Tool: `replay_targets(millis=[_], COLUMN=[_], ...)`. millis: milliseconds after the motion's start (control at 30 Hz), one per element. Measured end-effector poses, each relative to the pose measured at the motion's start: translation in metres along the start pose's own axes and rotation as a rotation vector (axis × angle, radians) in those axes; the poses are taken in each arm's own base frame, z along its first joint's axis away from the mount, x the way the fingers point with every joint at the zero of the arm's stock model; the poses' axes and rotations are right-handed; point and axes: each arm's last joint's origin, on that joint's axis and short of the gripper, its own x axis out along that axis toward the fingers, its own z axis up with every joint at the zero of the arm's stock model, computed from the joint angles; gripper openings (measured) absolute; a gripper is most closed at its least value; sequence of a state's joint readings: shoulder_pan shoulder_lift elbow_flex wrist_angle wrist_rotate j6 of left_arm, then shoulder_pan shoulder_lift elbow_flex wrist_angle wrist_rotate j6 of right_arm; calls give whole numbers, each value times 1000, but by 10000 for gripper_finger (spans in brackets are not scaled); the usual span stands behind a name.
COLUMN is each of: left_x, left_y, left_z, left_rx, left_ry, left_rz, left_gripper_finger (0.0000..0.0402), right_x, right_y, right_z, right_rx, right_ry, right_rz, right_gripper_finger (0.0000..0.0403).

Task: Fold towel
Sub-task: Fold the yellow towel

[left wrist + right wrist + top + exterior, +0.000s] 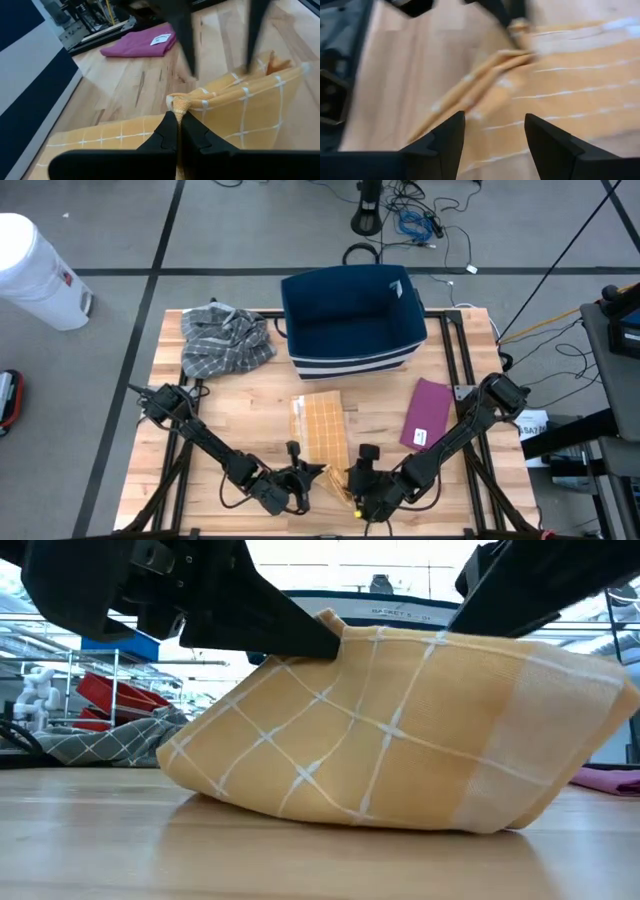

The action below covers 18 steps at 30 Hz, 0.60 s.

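Yellow checked towel (400,730) at the desk's (250,420) near edge, its corner clenched in the left gripper (177,117) fingers while the right gripper (494,127) hovers released: fold under way, next carry the corner across.

Table (240,415): towels (322,430); bin (350,315)

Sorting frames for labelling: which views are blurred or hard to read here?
Right wrist view: motion-smeared, the yellow towel streaked. Left wrist view: towel sharp at the left gripper, the right gripper's fingers beyond blurred. Low view: bright backlight, arms silhouetted. High view: evenly lit, sharp.
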<state>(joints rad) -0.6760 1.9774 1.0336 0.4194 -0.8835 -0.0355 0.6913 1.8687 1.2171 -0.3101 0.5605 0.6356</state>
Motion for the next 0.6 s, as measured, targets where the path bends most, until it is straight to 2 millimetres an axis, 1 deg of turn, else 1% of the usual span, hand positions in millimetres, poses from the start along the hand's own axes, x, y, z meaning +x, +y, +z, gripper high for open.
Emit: replay_targets(millis=[100, 233, 500, 600], left_x=[0, 0, 1, 1], left_y=[0, 0, 1, 1], left_z=[0, 0, 0, 0], left_rx=[4, 12, 12, 16], left_ry=[1, 1, 1, 1], left_rz=[-4, -6, -7, -8], left_gripper_finger=[0, 0, 0, 0], right_x=[-6, -10, -4, -2], right_y=[-5, -2, -7, -8], right_z=[5, 16, 29, 29], right_rx=[23, 45, 104, 107], right_ry=[-33, -154, -219, -214], right_rz=[-54, -59, -44, -43], right_gripper_finger=[194, 194, 194, 194])
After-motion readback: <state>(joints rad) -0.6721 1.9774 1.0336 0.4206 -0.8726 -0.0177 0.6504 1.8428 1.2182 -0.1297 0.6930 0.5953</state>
